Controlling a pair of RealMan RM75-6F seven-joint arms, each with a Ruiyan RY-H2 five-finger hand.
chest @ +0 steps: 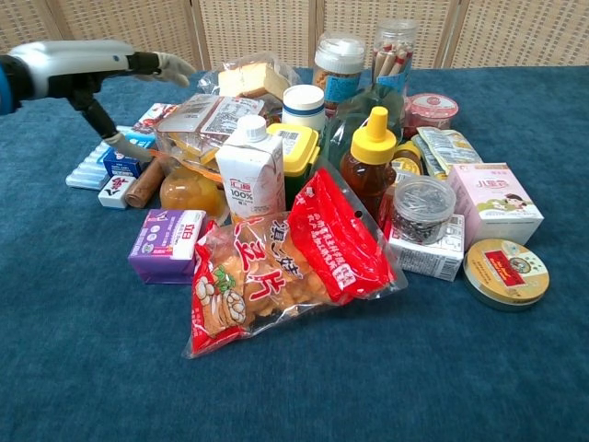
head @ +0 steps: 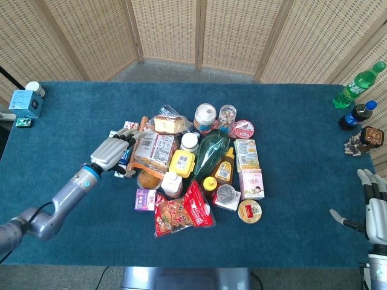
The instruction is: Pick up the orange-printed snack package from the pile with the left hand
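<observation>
The orange-printed snack package (head: 149, 151) lies flat on the left side of the pile, a clear bag with white labels and orange edges; the chest view shows this package (chest: 196, 122) behind a white carton. My left hand (head: 114, 154) hovers just left of it, over small blue boxes, fingers spread and holding nothing. In the chest view the left hand (chest: 85, 65) is at the upper left, fingertips pointing toward the package. My right hand (head: 375, 209) is open at the table's far right edge, well away from the pile.
Around the package lie a white carton (chest: 250, 170), a yellow-lidded tub (head: 182, 162), a red snack bag (head: 181, 209), a green bottle (head: 210, 154), a honey bottle (chest: 369, 166) and a purple box (chest: 167, 246). Drink bottles (head: 357, 96) stand at the far right, a blue box (head: 25, 103) far left.
</observation>
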